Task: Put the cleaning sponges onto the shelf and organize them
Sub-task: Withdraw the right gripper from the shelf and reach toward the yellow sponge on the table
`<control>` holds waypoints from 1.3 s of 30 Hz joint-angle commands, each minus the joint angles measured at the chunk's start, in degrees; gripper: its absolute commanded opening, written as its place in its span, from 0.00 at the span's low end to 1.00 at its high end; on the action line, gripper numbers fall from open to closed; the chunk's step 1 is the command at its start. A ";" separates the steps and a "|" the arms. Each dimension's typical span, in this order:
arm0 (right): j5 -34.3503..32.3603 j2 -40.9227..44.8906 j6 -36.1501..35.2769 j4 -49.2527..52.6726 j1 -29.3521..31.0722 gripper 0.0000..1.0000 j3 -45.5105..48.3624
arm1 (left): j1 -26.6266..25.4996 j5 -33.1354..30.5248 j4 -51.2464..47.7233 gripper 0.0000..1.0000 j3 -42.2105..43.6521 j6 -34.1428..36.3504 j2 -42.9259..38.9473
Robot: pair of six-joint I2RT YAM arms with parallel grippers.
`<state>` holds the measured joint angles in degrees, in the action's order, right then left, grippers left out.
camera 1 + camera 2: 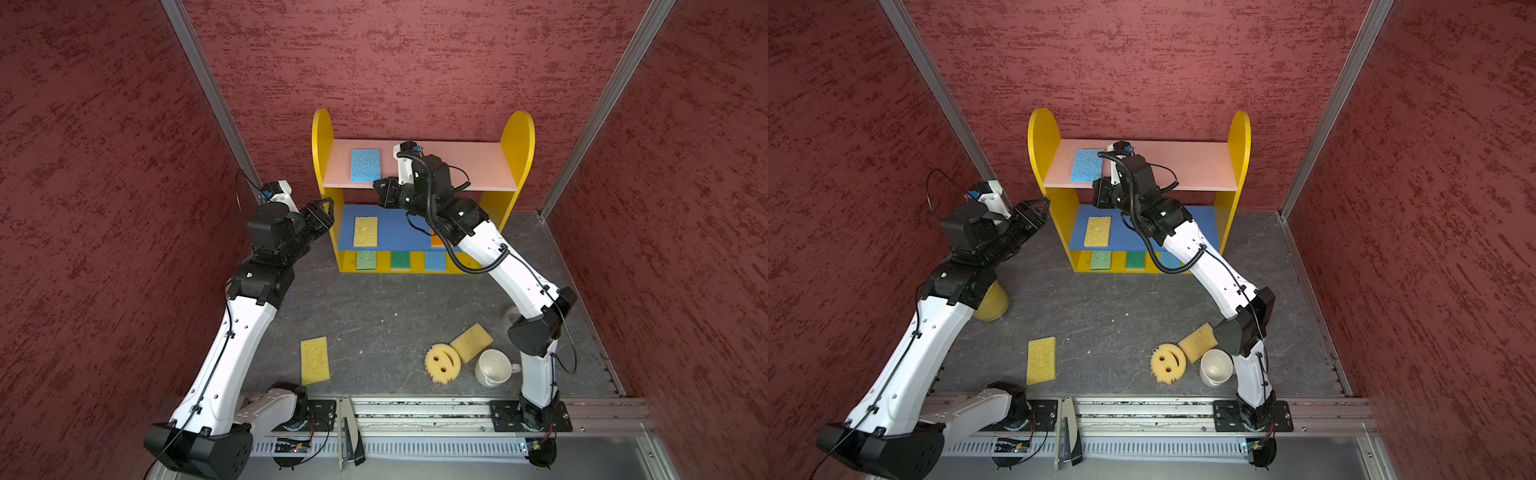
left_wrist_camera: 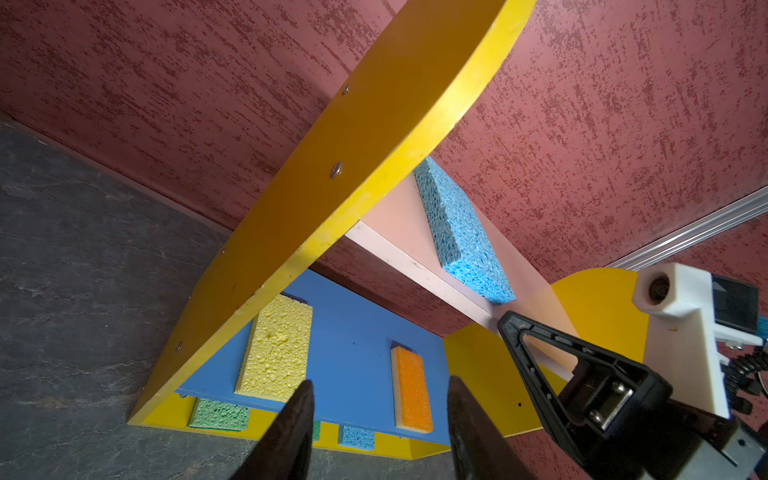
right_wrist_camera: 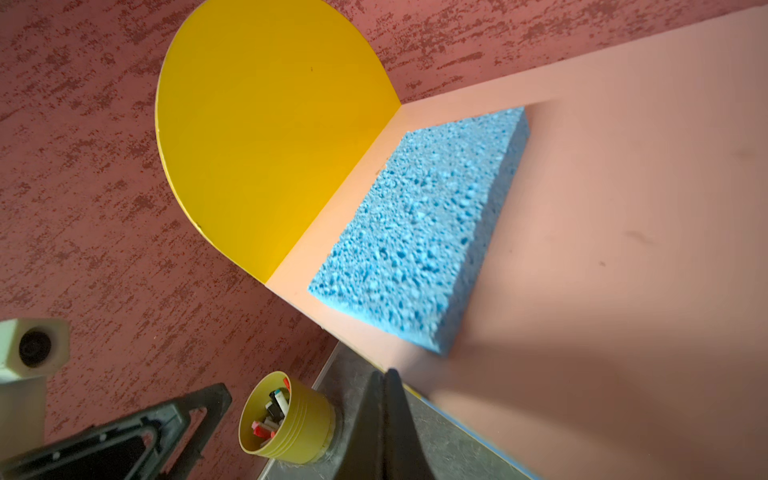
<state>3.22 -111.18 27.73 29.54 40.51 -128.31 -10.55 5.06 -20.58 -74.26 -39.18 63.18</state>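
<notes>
the grey tabletop (image 1: 374, 316) carries the shelf (image 1: 322, 137) at its back. left claw (image 2: 378, 386), tips apart and empty, hangs beside the shelf's left side; right claw (image 3: 389, 374), pressed together, sits at the shelf's top board by a blue sponge (image 1: 365, 165). in front of the shelf lie a yellow sponge (image 1: 315, 360), tan sponge (image 1: 471, 341) and smiley sponge (image 1: 443, 362).

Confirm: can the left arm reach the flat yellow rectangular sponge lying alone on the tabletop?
Probably yes. The left end effector is open and empty; the yellow rectangular sponge lies flat on that arm's side, nothing touching it, though close to the arm's base.
</notes>
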 commanded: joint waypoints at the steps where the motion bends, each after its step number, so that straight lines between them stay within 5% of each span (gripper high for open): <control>1: -3.61 9.71 -2.85 -4.40 0.77 0.00 7.54 | 0.35 0.97 -0.18 0.54 0.12 0.48 -1.24; 9: -14.78 34.05 -5.39 -10.93 3.04 0.02 37.16 | 0.78 -1.79 -5.15 0.63 5.03 1.29 -7.60; 18: -16.40 43.45 -3.42 -5.02 6.52 0.13 57.68 | 3.34 -7.47 -18.39 0.76 16.63 1.51 -19.46; 22: -14.89 42.68 -1.23 -5.67 8.82 0.20 65.98 | 5.99 -9.94 -22.32 0.83 21.88 -0.30 -25.56; 30: -12.49 34.89 4.79 -15.88 20.13 0.53 73.95 | 13.03 -10.36 -30.30 1.00 25.89 -2.00 -25.91; 39: -3.38 16.27 0.79 -24.96 27.22 0.55 68.92 | 20.46 -0.14 -31.35 1.00 35.09 -0.74 -23.56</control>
<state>-4.80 -91.94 29.98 10.00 66.63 -56.60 8.05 1.26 -50.26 -40.75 -40.64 40.82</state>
